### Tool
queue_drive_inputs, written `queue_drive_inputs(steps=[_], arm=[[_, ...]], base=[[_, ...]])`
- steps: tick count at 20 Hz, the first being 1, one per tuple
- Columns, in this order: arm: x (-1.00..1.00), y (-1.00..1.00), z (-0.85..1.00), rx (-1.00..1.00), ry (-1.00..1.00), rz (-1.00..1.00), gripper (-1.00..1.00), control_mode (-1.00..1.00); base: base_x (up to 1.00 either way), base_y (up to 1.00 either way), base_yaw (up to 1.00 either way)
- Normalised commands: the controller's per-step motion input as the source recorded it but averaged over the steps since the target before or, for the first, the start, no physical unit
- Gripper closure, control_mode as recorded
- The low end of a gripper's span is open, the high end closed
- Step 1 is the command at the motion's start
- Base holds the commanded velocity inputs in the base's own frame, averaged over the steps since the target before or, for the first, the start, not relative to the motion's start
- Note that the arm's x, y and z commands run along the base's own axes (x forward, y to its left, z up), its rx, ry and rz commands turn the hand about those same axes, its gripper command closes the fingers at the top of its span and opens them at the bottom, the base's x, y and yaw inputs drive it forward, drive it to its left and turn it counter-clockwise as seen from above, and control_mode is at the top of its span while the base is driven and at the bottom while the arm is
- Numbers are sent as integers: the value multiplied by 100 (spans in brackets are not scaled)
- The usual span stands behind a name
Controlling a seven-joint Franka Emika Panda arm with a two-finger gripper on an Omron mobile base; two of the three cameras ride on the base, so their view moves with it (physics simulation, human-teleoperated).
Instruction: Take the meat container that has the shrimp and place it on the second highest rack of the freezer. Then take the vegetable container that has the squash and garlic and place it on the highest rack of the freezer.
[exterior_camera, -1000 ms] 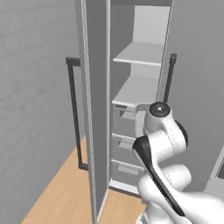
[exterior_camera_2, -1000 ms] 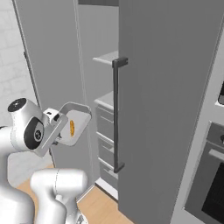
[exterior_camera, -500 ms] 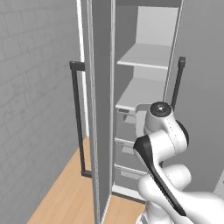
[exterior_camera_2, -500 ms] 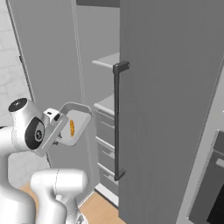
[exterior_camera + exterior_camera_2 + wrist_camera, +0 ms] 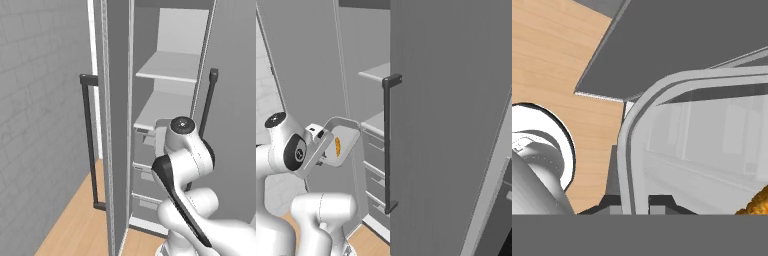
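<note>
Freezer [image 5: 165,100]: tall grey cabinet, both doors swung open, white inside; in the right base view the right door [image 5: 456,125] takes up most of the frame.
Left door [image 5: 116,125]: seen nearly edge-on in the left base view, with a long dark bar handle [image 5: 89,140] on its outer face.
Right door handle [image 5: 387,145]: dark upright bar, also in view at the left base view's right side [image 5: 207,107].
Floor [image 5: 80,220]: light wood boards in front of the freezer, grey tiled wall [image 5: 40,125] to the left.
Top shelf [image 5: 170,67]: flat white shelf, bare on the part in view.
Second shelf [image 5: 160,107]: flat white shelf just below it, bare where visible, its near edge just beyond the arm's wrist.
Drawers [image 5: 373,160]: grey-fronted, stacked below the second shelf.
Arm [image 5: 182,165]: white with dark joints, raised in front of the open freezer.
Container [image 5: 338,142]: clear tray with a grey rim, held up on edge, tilted, in front of the drawers and near the second shelf's level, outside the cabinet.
Shrimp [image 5: 338,146]: small orange piece inside the container; an orange bit also shows at the hand view's lower right [image 5: 757,202].
Gripper [image 5: 315,135]: clenched on the container's rim; the hand view shows the rim [image 5: 628,150] running up from between the fingertips.
</note>
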Motion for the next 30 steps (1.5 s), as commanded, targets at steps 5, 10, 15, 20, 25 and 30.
queue_drive_inputs(steps=[5, 10, 15, 20, 25, 30], arm=[[0, 0, 0, 0, 0, 0, 100, 100], [0, 0, 0, 0, 0, 0, 100, 100], [18, -14, 0, 0, 3, -2, 100, -100], [55, -36, -3, 0, 8, -1, 100, -100], [59, 0, -3, 0, 2, 0, 100, -100], [64, -2, 0, 0, 0, 0, 100, -100]], base=[[45, 0, 0], [22, 0, 0], [1, 0, 0], [0, 0, 0], [0, 0, 0], [0, 0, 0]])
